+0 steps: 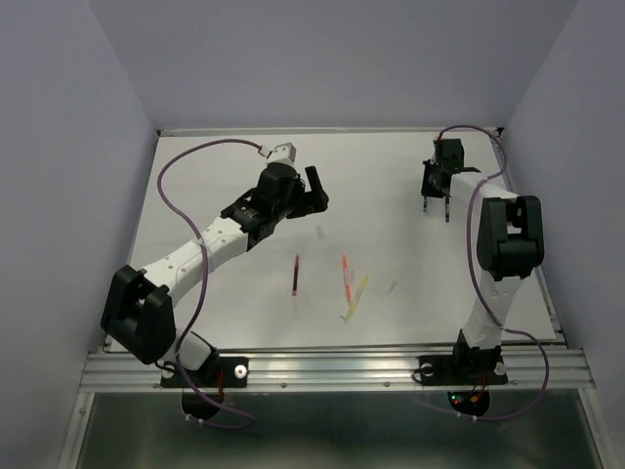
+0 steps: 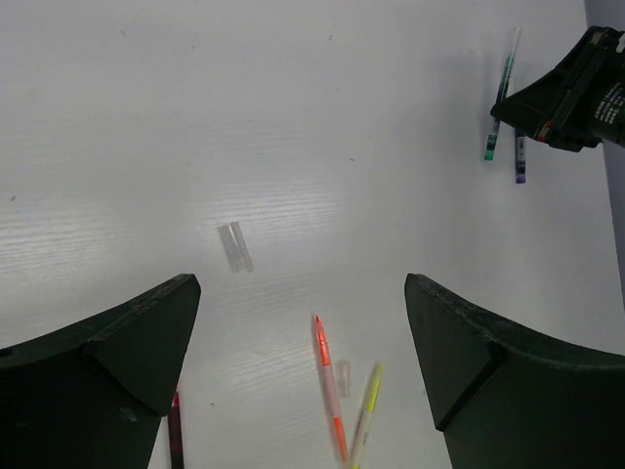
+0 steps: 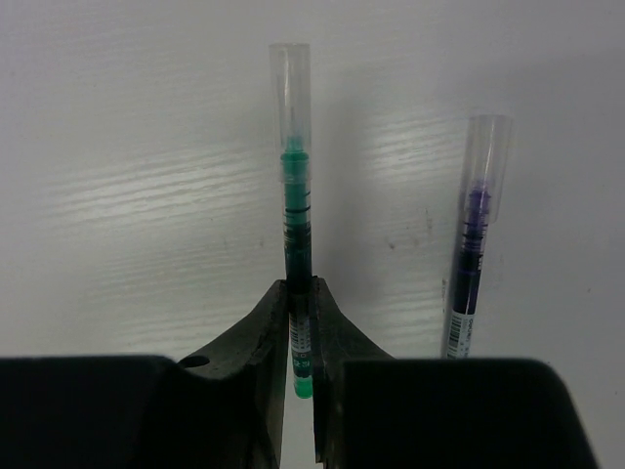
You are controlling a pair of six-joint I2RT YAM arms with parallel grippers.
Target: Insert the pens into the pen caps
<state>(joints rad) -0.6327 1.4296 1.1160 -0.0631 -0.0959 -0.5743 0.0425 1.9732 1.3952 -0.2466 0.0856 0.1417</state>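
White table [image 1: 391, 176], scattered pens [image 1: 296, 276], pale lavender walls [image 1: 59, 147], metal front rail [image 1: 332, 369]

A white table [image 1: 195, 176] is showing a faint streaked grain beneath pale lilac walls [image 1: 59, 147]. On it are gleaming a maroon pen [image 1: 295, 275], an orange-red pen [image 1: 345, 277] and a yellow pen [image 1: 355, 296]. A green pen [image 3: 297, 225] and a dark blue pen [image 3: 469, 264], which is looking violet near its tip, are wearing clear, colourless caps [image 3: 290, 88]. The right gripper [image 3: 302, 288] is showing matt black; the arms [image 1: 220, 239] are looking white with black joints, trailing purple cables [image 1: 203, 283].
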